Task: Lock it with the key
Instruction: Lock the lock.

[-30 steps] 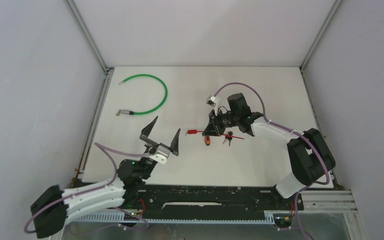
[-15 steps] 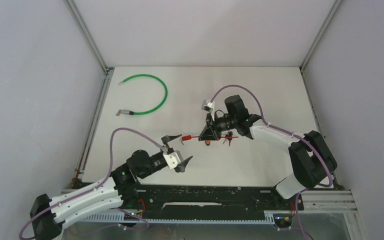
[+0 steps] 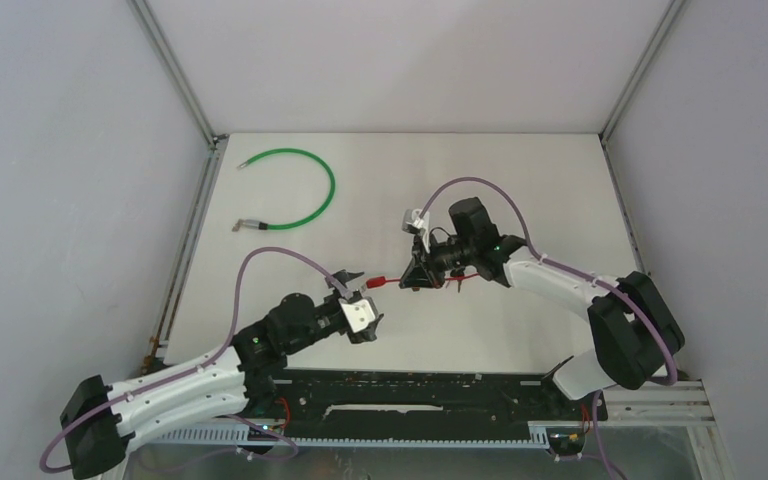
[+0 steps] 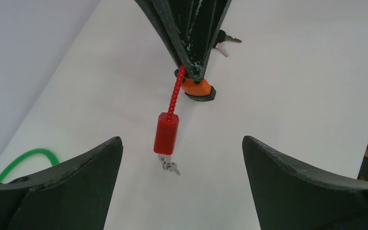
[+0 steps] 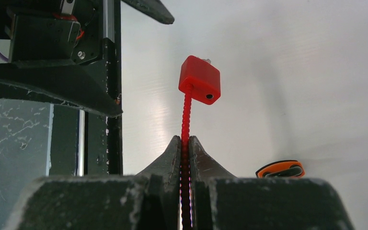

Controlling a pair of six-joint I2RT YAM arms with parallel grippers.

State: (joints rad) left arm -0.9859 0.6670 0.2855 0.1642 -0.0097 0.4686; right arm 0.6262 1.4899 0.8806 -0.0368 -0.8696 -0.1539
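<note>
A red lock body (image 4: 166,132) hangs at the end of a red beaded cable (image 4: 175,93), a little above the table. My right gripper (image 5: 185,141) is shut on that cable just behind the body (image 5: 200,80). A small silver key (image 4: 171,166) sticks out of the body's near end. My left gripper (image 4: 182,143) is open and faces the body end-on, with the key just beyond its wide-apart fingers; nothing touches them. From above, the left gripper (image 3: 368,297) sits close to the lock body (image 3: 373,281), and the right gripper (image 3: 410,277) is just right of it.
An orange and black tag (image 4: 197,89) lies on the table under the right gripper. Loose keys (image 4: 225,40) lie to the right of it. A green cable (image 3: 300,190) curves at the back left. White walls enclose the table.
My left arm has moved down and slightly right, turning its open gripper onto its side and bringing it up to the lock body. The right gripper shifted the lock slightly left.
</note>
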